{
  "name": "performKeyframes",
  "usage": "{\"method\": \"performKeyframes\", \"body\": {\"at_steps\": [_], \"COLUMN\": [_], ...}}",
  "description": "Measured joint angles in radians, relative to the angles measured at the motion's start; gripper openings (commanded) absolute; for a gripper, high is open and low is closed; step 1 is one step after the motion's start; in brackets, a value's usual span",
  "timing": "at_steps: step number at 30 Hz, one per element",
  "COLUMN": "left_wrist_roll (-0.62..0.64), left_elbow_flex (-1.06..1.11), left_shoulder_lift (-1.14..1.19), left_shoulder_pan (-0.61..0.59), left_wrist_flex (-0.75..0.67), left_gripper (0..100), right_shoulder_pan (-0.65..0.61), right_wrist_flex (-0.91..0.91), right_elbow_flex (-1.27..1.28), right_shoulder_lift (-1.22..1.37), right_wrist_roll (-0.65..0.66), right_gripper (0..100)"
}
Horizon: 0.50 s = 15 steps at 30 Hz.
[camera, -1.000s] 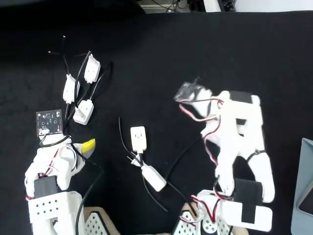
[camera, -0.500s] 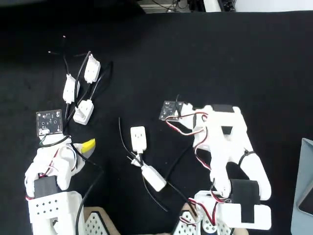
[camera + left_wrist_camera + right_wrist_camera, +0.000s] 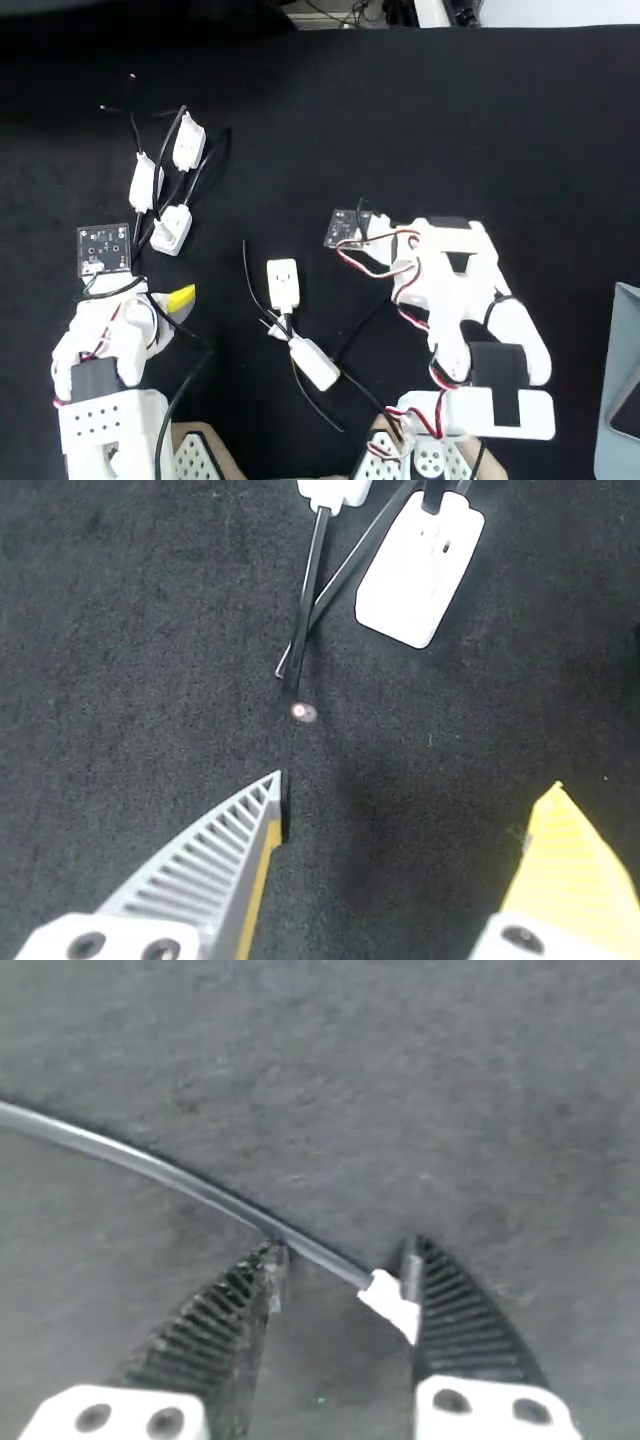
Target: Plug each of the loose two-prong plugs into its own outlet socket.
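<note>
A white outlet socket [image 3: 283,283] lies mid-table. A white two-prong plug [image 3: 314,364] rests just in front of it, prongs toward it but outside it, trailing a black cable [image 3: 372,315]. Three more white plug-and-socket pieces [image 3: 146,181] with black cables lie at the back left; one white block [image 3: 420,565] is ahead of my left gripper [image 3: 415,780], which is open over bare cloth. My right gripper [image 3: 345,1248] is open low over the cloth, its black fingers astride a black cable [image 3: 150,1165] with a white tip [image 3: 385,1300]. The right arm [image 3: 455,275] stands right of the socket.
The black cloth [image 3: 470,120] covers the whole table. A grey object [image 3: 622,390] stands at the right edge. The left arm [image 3: 105,345] is folded at the near left, its yellow finger [image 3: 181,297] pointing toward the middle.
The right arm has swung left and toward the near edge, coming down beside the plug's cable. The left arm and the plugs have stayed put.
</note>
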Motion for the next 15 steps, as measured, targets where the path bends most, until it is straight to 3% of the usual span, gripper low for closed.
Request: {"method": "performKeyframes", "body": {"at_steps": [7, 15], "left_wrist_roll": [0.0, 0.0], "left_elbow_flex": [0.0, 0.0], "left_shoulder_lift": [0.0, 0.0], "left_shoulder_pan": [0.0, 0.0], "left_wrist_flex": [0.0, 0.0], "left_gripper": [37, 37], "right_shoulder_pan": [0.005, -0.002], "right_wrist_flex": [-0.029, -0.021], "right_elbow_flex": [-0.017, 0.008], "right_shoulder_lift": [-0.011, -0.114], "right_wrist_roll": [-0.018, -0.278], "right_gripper": [1.2, 1.2]}}
